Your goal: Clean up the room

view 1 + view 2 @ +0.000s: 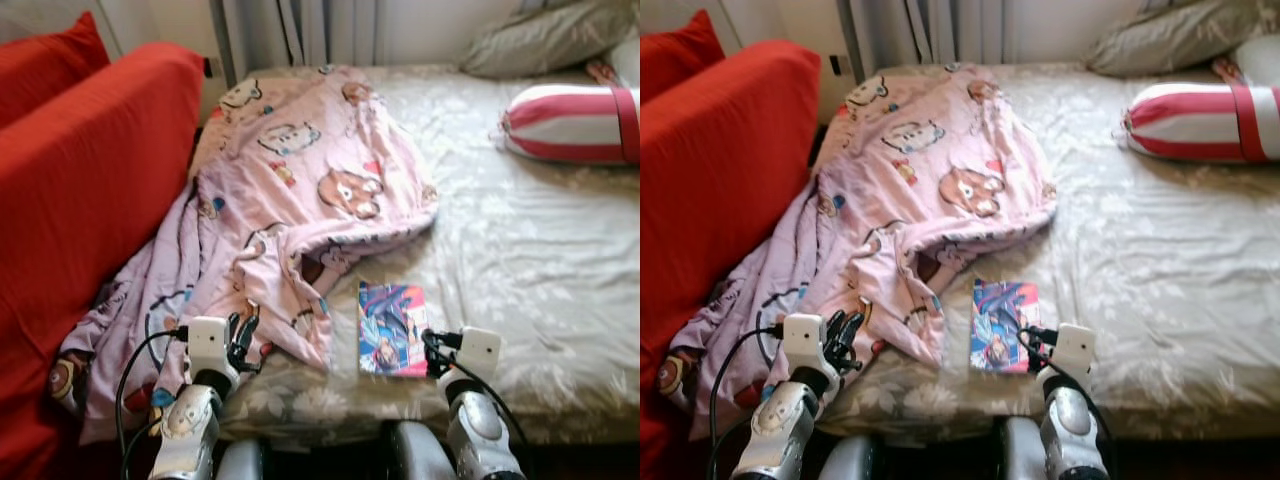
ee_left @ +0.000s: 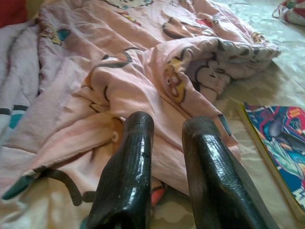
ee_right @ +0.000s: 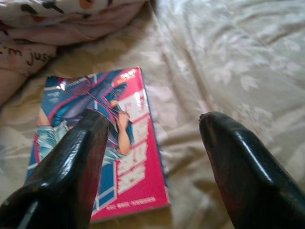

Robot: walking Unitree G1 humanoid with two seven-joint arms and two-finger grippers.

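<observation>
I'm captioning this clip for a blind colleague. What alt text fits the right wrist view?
The right gripper, its two black fingers spread open, hovers over a colourful book lying flat on a pale flowered bedsheet. A crumpled pink blanket lies beyond the book.

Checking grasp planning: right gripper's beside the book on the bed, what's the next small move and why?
Probably shift the right gripper a little toward the robot's left and lower it, so the open fingers straddle the book's near edge. The book lies flat on the bedsheet, clear of the pink blanket, and sits mostly under one finger.
</observation>
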